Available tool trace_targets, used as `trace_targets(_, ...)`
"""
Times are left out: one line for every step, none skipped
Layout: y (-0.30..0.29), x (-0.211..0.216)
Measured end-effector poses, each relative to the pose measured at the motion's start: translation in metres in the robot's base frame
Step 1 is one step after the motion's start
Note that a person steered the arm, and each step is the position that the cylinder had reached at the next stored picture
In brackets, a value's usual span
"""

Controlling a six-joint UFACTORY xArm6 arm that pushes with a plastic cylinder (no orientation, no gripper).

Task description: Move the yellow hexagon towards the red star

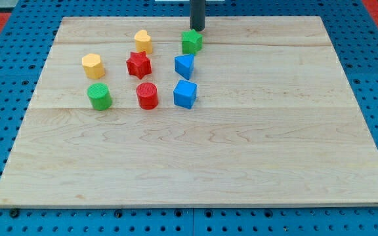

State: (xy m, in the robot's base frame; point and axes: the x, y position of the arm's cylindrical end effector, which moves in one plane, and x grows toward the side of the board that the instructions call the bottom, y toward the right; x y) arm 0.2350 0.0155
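The yellow hexagon (92,65) sits at the left of the block cluster. The red star (138,65) lies to its right, with a gap of bare wood between them. My tip (197,29) stands near the view's top, just above and slightly right of the green star (191,42). The tip is far to the right of the yellow hexagon and touches neither it nor the red star.
A yellow heart-like block (143,41) is above the red star. A blue block (184,65) and a blue cube (185,94) are to its right. A red cylinder (147,96) and a green cylinder (100,97) lie below. The wooden board (241,151) rests on a blue pegboard.
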Motion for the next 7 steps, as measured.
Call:
trace_targets(-0.002, 0.011)
trace_targets(-0.014, 0.004)
trace_targets(-0.057, -0.038)
trace_targets(-0.145, -0.006)
trace_targets(-0.202, 0.096)
trace_targets(-0.290, 0.131)
trace_targets(-0.319, 0.138)
